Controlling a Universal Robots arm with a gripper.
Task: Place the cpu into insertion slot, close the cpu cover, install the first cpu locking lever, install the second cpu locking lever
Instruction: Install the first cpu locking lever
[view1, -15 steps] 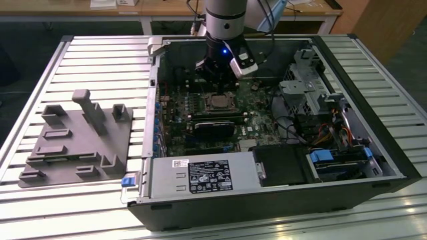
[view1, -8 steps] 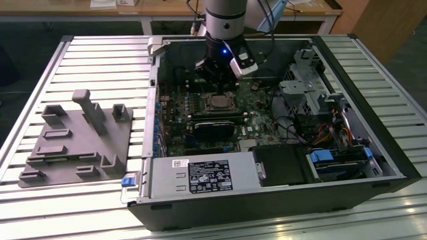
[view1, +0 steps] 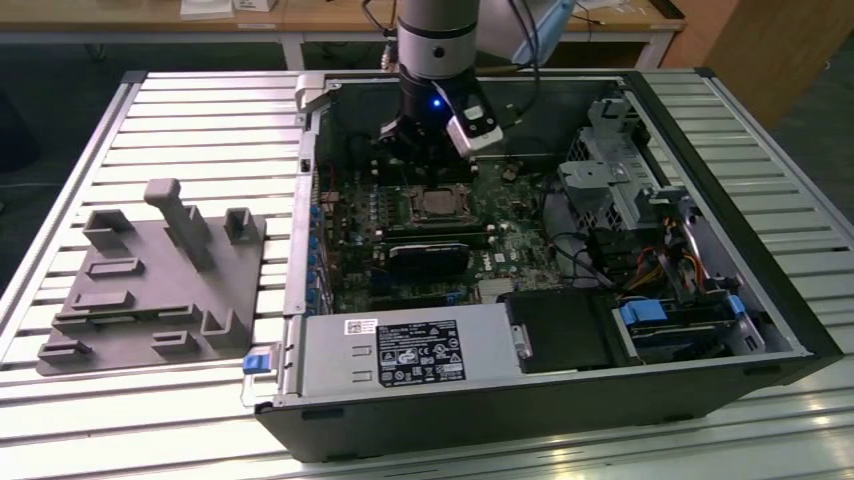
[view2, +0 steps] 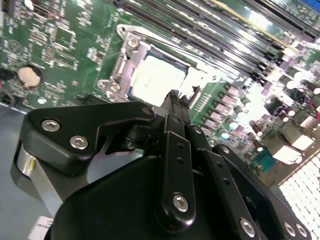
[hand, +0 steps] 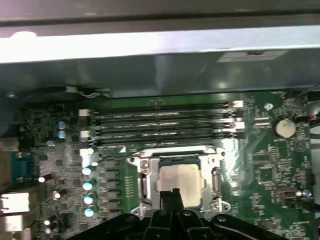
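The cpu (hand: 181, 181) is a pale square chip lying flat in the insertion slot on the green motherboard; it also shows in the second wrist view (view2: 156, 80) and, as a small square, in the exterior view (view1: 434, 206). The cpu cover (hand: 216, 181) is a silver frame that appears to lie flat around the chip (view2: 129, 56). A thin metal rod (hand: 170, 150) runs along one side of the frame. My gripper (hand: 174, 193) hangs just above the chip's edge with its black fingers pressed together and nothing between them (view2: 172, 96). It reaches down into the open case (view1: 427, 150).
Long black memory slots (hand: 160, 125) run beside the socket, and a coin battery (hand: 285, 127) sits further along. In the exterior view, a black card (view1: 430, 256), the power supply (view1: 400, 352) and a drive cage (view1: 614, 180) crowd the case. A grey fixture plate (view1: 147, 285) lies on the exterior view's left.
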